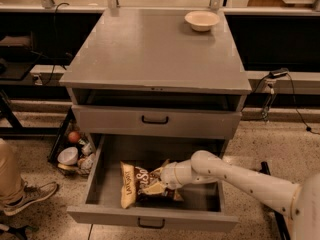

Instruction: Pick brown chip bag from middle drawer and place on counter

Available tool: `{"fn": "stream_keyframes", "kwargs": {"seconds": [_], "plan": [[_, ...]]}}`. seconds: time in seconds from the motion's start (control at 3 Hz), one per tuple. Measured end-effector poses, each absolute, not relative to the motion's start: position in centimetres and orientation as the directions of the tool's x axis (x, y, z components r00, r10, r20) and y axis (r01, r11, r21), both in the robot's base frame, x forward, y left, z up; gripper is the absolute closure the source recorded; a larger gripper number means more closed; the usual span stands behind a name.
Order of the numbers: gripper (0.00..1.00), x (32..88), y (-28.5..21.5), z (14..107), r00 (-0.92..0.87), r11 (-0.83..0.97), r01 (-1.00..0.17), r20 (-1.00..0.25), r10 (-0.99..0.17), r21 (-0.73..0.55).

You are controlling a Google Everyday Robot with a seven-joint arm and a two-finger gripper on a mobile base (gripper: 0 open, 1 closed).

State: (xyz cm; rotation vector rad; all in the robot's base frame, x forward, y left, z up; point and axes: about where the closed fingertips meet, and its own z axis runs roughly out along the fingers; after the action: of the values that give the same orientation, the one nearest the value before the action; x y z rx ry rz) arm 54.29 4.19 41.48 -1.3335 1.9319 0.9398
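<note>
Nearest me is the wide grey metal middle drawer (pixel 150 215), pulled out, its low front panel carrying a small black pull handle (pixel 150 223). On the drawer floor, left of centre, lies the crinkly brown chip bag (pixel 141 184), dark brown in the middle with a cream-yellow end toward nine o'clock. My gripper (pixel 168 176) sits down in the drawer at the bag's three o'clock end, touching it. Whether it is spread or pinching the bag I cannot tell. My white arm (pixel 240 180) runs off toward four o'clock, over the drawer's right wall. At nine o'clock of the drawer, on the speckled floor, stands a dark basket of small items (pixel 75 154). Beyond, at twelve o'clock, the taller grey drawer panel with a black handle (pixel 155 120) is closed. Above it spreads the broad matte grey counter (pixel 150 54), with a cream round bowl (pixel 202 20) near its one o'clock corner.
</note>
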Motion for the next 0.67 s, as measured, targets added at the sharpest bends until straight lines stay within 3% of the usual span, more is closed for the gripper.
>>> {"fn": "stream_keyframes", "kwargs": {"seconds": [0.33,0.67], "plan": [[0.94,53.4,0.3,47.2,-0.232,0.234,-0.962,-0.882,-0.410,0.145],[1.00,51.5,-4.5,53.1,-0.163,0.261,-0.962,-0.936,-0.311,0.081]]}}
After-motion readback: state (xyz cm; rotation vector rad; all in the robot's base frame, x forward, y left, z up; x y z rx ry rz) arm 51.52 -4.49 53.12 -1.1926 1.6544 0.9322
